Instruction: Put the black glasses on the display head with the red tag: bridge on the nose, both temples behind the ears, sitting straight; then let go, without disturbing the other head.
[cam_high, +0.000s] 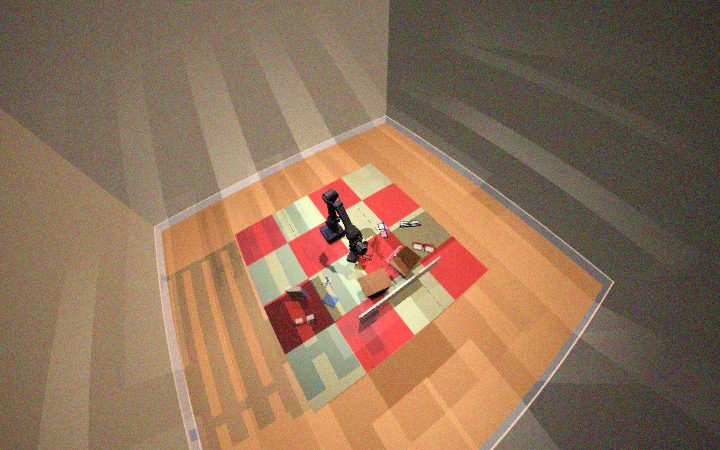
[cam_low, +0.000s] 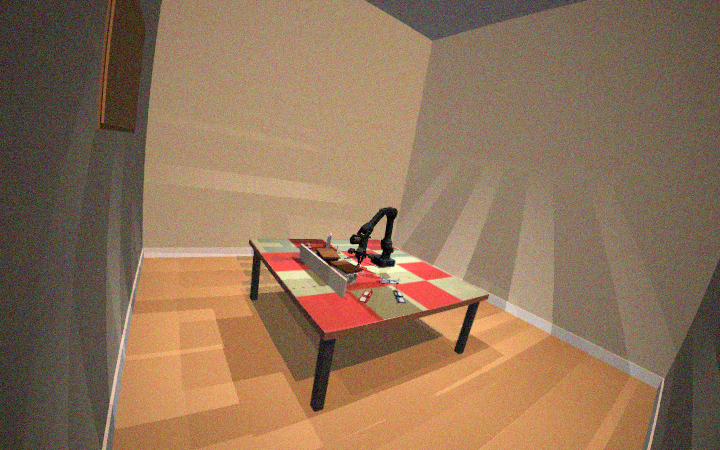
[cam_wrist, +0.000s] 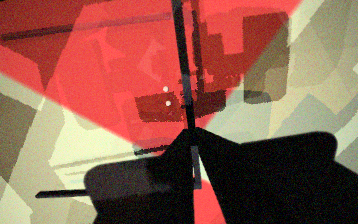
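My gripper (cam_high: 361, 256) (cam_low: 360, 262) (cam_wrist: 191, 133) is above the table's red and pale squares, its fingers nearly together on the black glasses (cam_wrist: 183, 55). In the wrist view the front of the glasses runs edge-on up from between the fingertips, and a temple reaches left behind one finger. Two brown blocks, one (cam_high: 374, 281) (cam_low: 327, 253) and another (cam_high: 405, 260) (cam_low: 346, 266), stand beyond the gripper; they may be the display heads. I cannot make out noses, ears or the red tag. The glasses are apart from both blocks.
A long pale panel (cam_high: 400, 288) (cam_low: 322, 270) stands behind the blocks. Red glasses (cam_high: 423, 247) (cam_low: 365, 295) and blue glasses (cam_high: 409, 223) (cam_low: 398, 296) lie to one side. A white upright piece (cam_high: 294, 291) (cam_low: 329, 240) and a blue square (cam_high: 329, 300) are on the other side.
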